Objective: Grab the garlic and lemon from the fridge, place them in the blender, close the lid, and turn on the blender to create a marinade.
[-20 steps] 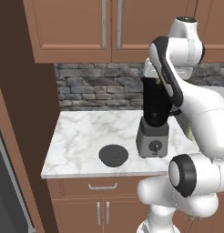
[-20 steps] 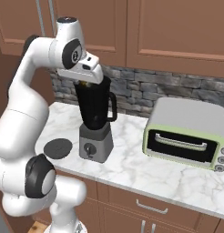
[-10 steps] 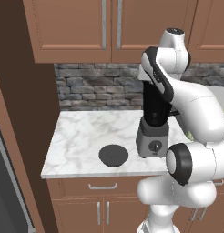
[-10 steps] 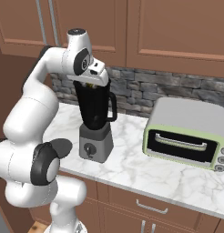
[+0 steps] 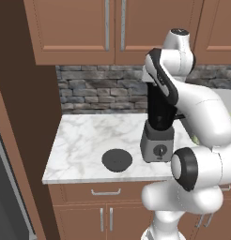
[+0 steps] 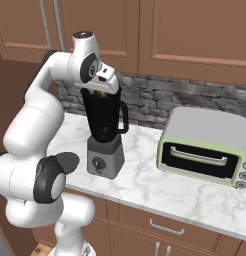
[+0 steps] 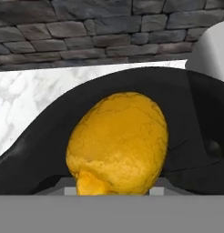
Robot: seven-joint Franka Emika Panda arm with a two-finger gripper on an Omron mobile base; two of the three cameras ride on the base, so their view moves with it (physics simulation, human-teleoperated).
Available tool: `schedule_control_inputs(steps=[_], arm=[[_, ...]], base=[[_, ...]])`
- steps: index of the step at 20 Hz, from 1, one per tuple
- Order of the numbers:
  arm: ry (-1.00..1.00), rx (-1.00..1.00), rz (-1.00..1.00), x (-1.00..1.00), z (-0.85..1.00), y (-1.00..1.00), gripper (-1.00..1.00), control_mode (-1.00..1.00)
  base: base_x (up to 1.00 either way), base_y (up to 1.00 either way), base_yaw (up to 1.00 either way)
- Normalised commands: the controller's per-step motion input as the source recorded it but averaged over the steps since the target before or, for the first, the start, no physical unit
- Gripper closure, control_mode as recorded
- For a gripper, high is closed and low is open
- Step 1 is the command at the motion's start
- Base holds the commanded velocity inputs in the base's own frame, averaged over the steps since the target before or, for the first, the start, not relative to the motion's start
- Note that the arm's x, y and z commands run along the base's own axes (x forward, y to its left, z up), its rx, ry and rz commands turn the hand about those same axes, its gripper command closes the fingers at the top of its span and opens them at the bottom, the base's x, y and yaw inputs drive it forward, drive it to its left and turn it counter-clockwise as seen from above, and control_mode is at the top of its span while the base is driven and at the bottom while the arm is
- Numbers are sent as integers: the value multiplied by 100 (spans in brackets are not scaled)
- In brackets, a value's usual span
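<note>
Where the left base view looks over the marble counter [image 5: 84, 140], the blender [image 5: 158, 126] stands partway along it — a black jar on a grey square base with a round dial facing forward. The lid [image 5: 117, 160] lies flat on the marble just to the left of the base, apart from it. The white arm curls up and over so that its hand sits right at the top of the jar. The gripper itself is hidden behind the wrist there. Wooden cabinets hang above a grey stone backsplash [image 5: 103, 89], and a strip of the grey fridge [image 5: 7, 197] shows at the lower left edge.

From the right base view, the hand reaches the blender's [image 6: 106, 130] mouth from above, tilted toward the jar, whose side handle points to the right. A pale green toaster oven [image 6: 207, 146] stands well to the right on the same counter. No brand or lettering can be read on either appliance.

Seen from the hand view, the lemon [image 7: 118, 145] sits close before the camera, yellow-orange and dimpled, with the dark rim of the jar curving around and behind it. Only grey finger bases show beneath the fruit, so I cannot tell whether the pincer is pinching it or spread.
</note>
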Motion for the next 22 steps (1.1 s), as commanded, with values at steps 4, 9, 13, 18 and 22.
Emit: schedule_control_inputs(steps=[4,9,13,18,22], arm=[[-13,0,0,-18,58,0,-100,-100],[-15,-2,0,-87,53,14,-100,-100],[-16,-2,0,-100,7,39,-100,-100],[-18,-1,0,-100,-23,33,-100,-100],[-14,0,-5,-100,-50,-27,-100,-100]], base=[[0,0,0],[0,0,0],[0,0,0],[0,0,0],[0,0,0]])
